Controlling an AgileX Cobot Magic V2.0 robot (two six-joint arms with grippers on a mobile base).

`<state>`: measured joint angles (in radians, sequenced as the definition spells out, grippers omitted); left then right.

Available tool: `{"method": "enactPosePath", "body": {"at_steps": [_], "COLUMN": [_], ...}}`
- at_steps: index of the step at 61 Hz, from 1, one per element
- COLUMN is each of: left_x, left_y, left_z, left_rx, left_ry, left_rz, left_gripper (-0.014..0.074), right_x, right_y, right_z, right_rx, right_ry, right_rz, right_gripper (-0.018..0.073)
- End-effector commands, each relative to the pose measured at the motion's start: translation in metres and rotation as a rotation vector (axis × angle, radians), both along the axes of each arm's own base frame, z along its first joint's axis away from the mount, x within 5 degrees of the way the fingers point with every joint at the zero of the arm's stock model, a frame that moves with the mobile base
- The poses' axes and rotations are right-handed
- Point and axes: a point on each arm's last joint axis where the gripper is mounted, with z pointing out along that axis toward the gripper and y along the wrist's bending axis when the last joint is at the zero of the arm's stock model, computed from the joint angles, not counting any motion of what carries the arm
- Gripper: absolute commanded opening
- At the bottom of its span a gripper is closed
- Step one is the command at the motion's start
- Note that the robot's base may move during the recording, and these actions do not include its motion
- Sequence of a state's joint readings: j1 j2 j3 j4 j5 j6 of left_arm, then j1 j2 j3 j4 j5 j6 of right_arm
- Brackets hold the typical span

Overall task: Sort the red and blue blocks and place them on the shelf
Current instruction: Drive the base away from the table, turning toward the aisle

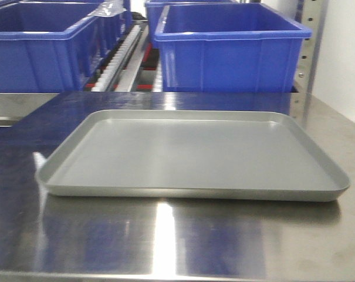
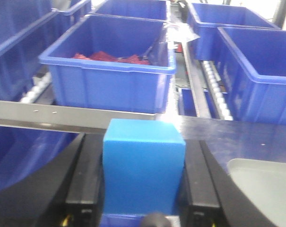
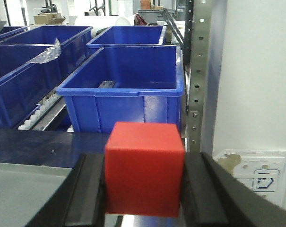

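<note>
In the left wrist view the blue block sits upright between the two black fingers of my left gripper, which is shut on it above the tabletop, just in front of the shelf's flat steel front rail. The right wrist view shows the red block clamped the same way in my right gripper, near the shelf's perforated upright. Neither gripper nor block appears in the front view, where the shelf's roller track runs between bins.
A shallow grey tray lies on the shiny steel tabletop. Large blue bins stand on the shelf; one holds red pieces, another faces the right gripper. A wall socket is at the far right.
</note>
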<state>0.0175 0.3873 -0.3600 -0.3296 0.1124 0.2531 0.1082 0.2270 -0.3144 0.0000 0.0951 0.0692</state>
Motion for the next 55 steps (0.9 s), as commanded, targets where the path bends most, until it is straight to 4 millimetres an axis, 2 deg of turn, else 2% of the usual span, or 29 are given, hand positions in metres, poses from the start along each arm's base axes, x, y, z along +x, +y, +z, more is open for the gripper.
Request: {"method": "enactPosePath", "body": {"at_steps": [1, 55], "left_x": [-0.0006, -0.0006], "left_y": [0.0027, 0.0027], "left_z": [0.0168, 0.0168], "left_rx": [-0.008, -0.008], "left_ry": [-0.109, -0.109], "left_rz": [0.03, 0.03], "left_gripper": [0.0135, 0.0135], "right_x": [-0.0017, -0.0017], "right_y": [-0.0006, -0.0006], "right_z": [0.0161, 0.0161], "right_rx": [-0.003, -0.003], "right_ry": [-0.104, -0.104], "right_rz": [-0.008, -0.008], "right_gripper": [0.0057, 0.0057]}}
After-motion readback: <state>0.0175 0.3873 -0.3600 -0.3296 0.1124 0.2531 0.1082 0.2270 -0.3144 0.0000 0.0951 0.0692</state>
